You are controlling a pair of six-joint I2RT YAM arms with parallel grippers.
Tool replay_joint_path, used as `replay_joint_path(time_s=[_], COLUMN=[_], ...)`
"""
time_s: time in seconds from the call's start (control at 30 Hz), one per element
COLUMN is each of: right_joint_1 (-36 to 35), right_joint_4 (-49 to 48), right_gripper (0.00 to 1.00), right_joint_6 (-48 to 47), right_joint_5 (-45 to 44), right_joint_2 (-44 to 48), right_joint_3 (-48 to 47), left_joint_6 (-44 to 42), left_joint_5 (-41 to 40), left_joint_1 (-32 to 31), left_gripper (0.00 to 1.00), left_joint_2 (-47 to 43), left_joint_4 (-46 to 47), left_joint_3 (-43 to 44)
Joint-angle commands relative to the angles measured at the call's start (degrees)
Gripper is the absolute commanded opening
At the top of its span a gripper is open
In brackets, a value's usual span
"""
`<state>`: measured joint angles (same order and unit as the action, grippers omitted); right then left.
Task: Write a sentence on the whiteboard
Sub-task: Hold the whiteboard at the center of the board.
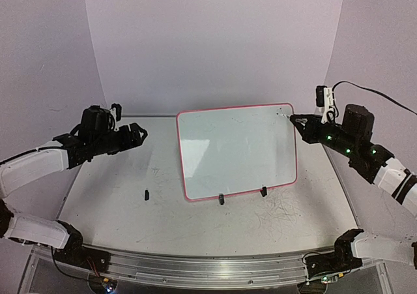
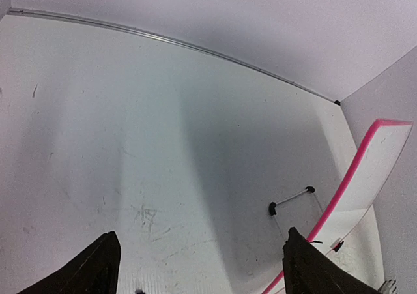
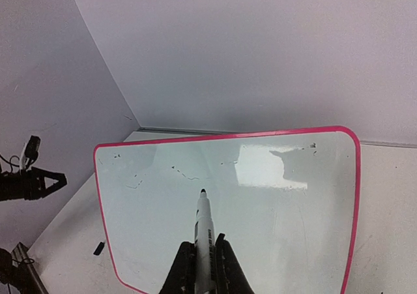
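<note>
Left gripper [image 1: 133, 136], near the left edge: claw apart, empty, held off to the side, probably to leave the board open. Small black piece [image 1: 146, 194], maybe a cap, lies left of the board.

Whiteboard [image 1: 234, 154] stands mid-worktop toward the back edge, tilted on two clip feet [image 1: 221, 199], face toward the arms for reach.

Right gripper [image 3: 203, 258] is clamped on a marker [image 3: 203, 219], tip aimed at the board's upper right corner; contact unclear.

Surface glossy, a few faint specks; no sentence yet.

White whiteboard [image 1: 234, 150], pink-red rim; white marker [image 3: 203, 225], black tip; scuffed white table [image 1: 111, 199].
</note>
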<state>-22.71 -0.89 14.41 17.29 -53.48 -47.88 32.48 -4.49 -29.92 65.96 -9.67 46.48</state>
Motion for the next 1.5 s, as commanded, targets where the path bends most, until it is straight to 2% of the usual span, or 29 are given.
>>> replay_joint_path(time_s=[0.0, 0.17, 0.3, 0.37, 0.57, 0.7, 0.83, 1.0, 1.2, 1.47], right_joint_1=[-3.66, -12.65, -20.92, -22.99, -25.54, -27.91, -30.19, -31.69, -32.04, -32.20], right_joint_4=[-3.57, -7.28, -8.05, -8.60, -10.61, -11.69, -12.13, -13.81, -15.33, -19.42], right_gripper=[0.00, 0.00, 0.00, 0.00, 0.00, 0.00, 0.00, 0.00, 0.00, 0.00], right_joint_6=[-1.40, -3.78, -8.30, -9.92, -13.55, -17.23, -19.60, -20.92, -21.82, -24.12], right_joint_5=[-1.95, -7.61, -14.62, -13.81, -11.93, -13.15, -15.25, -15.85, -19.77, -19.64], right_joint_2=[-3.15, -7.36, -14.53, -18.45, -29.34, -34.18, -38.36, -41.80, -43.70, -44.68], right_joint_3=[0.10, -1.35, -6.98, -10.39, -20.03, -24.59, -27.58, -28.76, -28.23, -26.71], left_joint_6=[-4.23, -2.27, -1.03, -1.08, -2.67, -0.03, 3.39, 4.70, 3.82, 3.83], left_joint_5=[22.85, 29.37, 34.33, 36.13, 44.51, 48.79, 53.33, 57.22, 58.60, 60.87], left_joint_1=[8.25, 10.54, 10.67, 10.87, 10.98, 10.99, 10.62, 9.51, 8.60, 7.07], left_gripper=[0.87, 0.87, 0.85, 0.85, 0.83, 0.81, 0.76, 0.60, 0.52, 0.42], left_joint_2=[6.24, 11.54, 15.95, 17.75, 19.62, 20.79, 25.31, 28.86, 29.56, 31.83], left_joint_4=[5.02, 13.85, 22.04, 24.86, 32.72, 39.22, 41.71, 43.71, 45.29, 47.46], left_joint_3=[6.46, 10.05, 10.90, 11.30, 10.91, 8.50, 10.87, 14.34, 13.44, 13.55])
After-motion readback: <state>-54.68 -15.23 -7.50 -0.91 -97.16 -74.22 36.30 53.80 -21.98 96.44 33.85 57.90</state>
